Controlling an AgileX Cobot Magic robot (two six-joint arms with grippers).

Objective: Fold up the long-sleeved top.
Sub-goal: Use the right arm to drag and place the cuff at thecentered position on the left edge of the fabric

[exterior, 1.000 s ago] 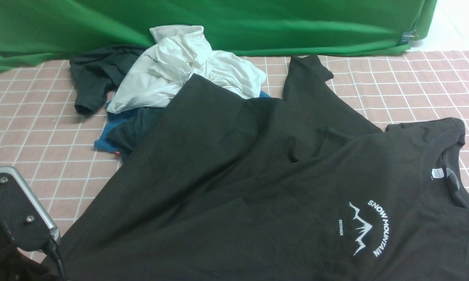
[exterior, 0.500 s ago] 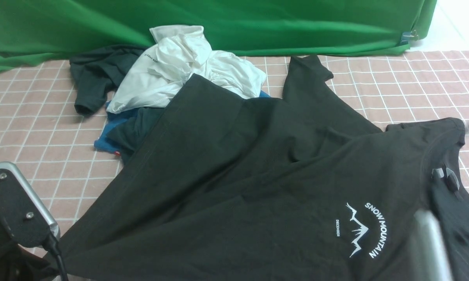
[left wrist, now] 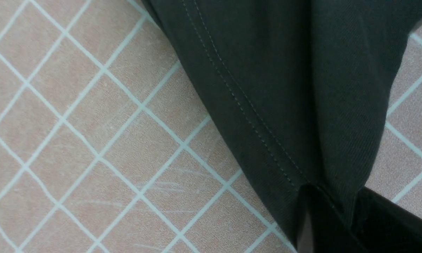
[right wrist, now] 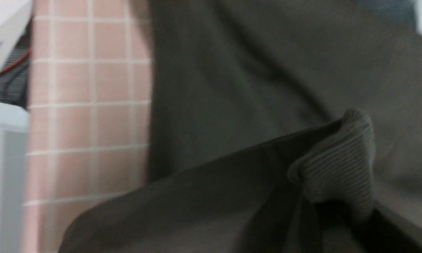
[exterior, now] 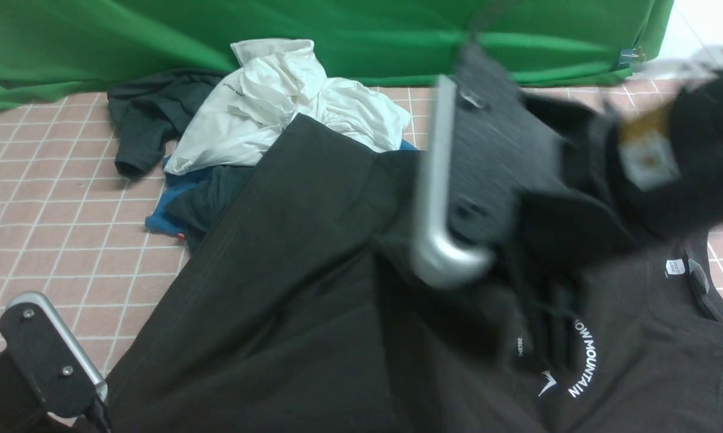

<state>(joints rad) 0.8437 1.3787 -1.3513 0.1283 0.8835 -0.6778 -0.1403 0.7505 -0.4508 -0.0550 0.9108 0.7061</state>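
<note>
Black cotton fills the centre and lower right of the front view. The long-sleeved top (exterior: 313, 288) lies spread on the pink checked tablecloth (exterior: 55, 198), its hem towards the left of the frame and its collar at the right edge, so its long axis runs roughly across the picture.

The right arm (exterior: 488, 162) crosses the upper middle of that view, smeared by blur. Its wrist view shows the right gripper (right wrist: 334, 218) pinched shut on the ribbed cuff (right wrist: 337, 165), with the sleeve trailing from the jaws above the body of the garment. The chest lies below and right of those jaws, so laying the sleeve across it looks like the right arm's job.

The left gripper (left wrist: 332, 211), in the lower left corner of the front view, is clamped tight on the stitched hem and looks set to hold that corner taut.

The cloth is flat and bare to the left. A white shirt (exterior: 277, 102) and a dark tee (exterior: 139, 114) crowd the upper left, with the top's far hem corner overlapping them. A careless pull could drag them along.
</note>
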